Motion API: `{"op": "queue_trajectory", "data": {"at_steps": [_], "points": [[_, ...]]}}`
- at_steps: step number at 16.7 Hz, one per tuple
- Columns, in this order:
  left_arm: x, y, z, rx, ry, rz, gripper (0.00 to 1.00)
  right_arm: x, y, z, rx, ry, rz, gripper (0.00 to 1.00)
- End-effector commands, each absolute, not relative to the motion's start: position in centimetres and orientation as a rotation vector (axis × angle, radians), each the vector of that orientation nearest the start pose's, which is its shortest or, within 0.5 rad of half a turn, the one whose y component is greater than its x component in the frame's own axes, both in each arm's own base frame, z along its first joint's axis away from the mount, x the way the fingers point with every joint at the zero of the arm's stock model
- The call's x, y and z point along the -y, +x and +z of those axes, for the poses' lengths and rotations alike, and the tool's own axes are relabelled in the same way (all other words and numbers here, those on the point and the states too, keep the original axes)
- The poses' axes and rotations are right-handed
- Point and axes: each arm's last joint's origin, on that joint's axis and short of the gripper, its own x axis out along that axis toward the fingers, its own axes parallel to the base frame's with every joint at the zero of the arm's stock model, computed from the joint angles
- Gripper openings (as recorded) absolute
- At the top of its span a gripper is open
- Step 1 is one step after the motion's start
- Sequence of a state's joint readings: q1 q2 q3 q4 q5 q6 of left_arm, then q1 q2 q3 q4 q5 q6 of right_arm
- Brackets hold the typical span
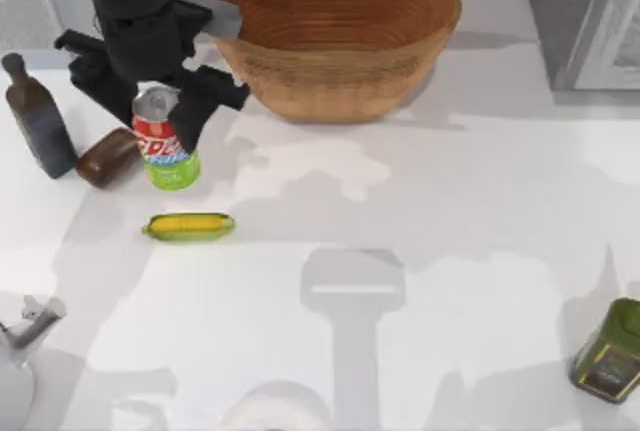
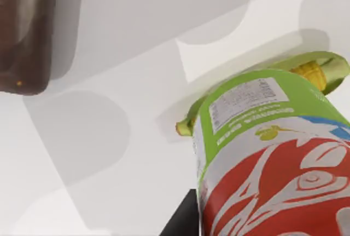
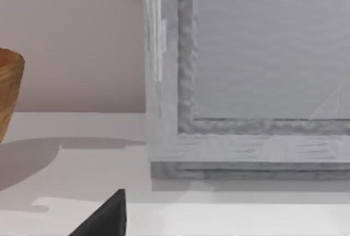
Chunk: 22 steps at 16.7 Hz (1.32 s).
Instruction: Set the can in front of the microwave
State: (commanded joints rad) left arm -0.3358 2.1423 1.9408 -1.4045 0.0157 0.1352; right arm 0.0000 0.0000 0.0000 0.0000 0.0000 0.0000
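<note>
Left gripper clamped on the can, red half uppermost, near the desk's left edge, between a brown bar and the wicker basket; corn cob lies just in front. Grey microwave occupies the far right corner.

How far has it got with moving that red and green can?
The grasp looks done: the left gripper is closed on the can, near the corn cob at the table's left. The can seems tilted in the fingers. Left: carrying it and setting it down before the microwave in the far right corner.
</note>
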Motion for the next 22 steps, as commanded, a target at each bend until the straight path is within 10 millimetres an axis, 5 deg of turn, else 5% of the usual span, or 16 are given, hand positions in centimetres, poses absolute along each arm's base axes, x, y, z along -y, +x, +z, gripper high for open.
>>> {"op": "queue_trajectory", "data": {"at_steps": [5, 9, 12, 22], "points": [[-0.6, 40.4, 23.3, -1.635, 0.149, -0.156, 0.00, 0.1, 10.6, 16.0, 0.000, 0.000, 0.000, 1.00], [-7.3, 41.3, 21.8, -1.604, 0.040, -0.046, 0.00, 0.1, 10.6, 16.0, 0.000, 0.000, 0.000, 1.00], [-9.0, 42.1, 21.0, -1.571, 0.016, -0.017, 0.00, 0.1, 10.6, 16.0, 0.000, 0.000, 0.000, 1.00], [-9.1, 42.1, 20.2, -1.569, 0.015, -0.016, 0.00, 0.1, 10.6, 16.0, 0.000, 0.000, 0.000, 1.00]]}}
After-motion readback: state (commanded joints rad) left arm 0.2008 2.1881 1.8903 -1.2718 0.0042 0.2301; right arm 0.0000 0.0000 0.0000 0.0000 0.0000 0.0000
